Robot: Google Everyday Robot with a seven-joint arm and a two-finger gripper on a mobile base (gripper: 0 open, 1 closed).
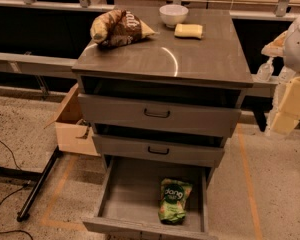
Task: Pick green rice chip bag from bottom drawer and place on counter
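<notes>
You can read one word clearly: "dang", in white letters on a dark green round logo near the top of the green rice chip bag (175, 200). The brown snack bag (119, 28) also carries white lettering, but you cannot make it out. The green bag is small, light green and crinkled, and it lies flat with its logo end toward 12 o'clock. It rests on the floor of the bottom drawer (130, 194), which is pulled well out, and sits toward 4 o'clock of the tray, close to the right wall. You can count three grey drawers; the two upper drawers (157, 113) each have one dark handle. The tabletop (190, 59) holds three things at its far edge: the brown bag at 10 o'clock, one white bowl (173, 14) at 12 o'clock, and one yellow block (188, 31) just beside the bowl. One cardboard box (72, 126) stands on the ground at 9 o'clock of the cabinet. The pincer (290, 104) hangs at 3 o'clock, at the picture's edge, well apart from the green bag; it is released.
</notes>
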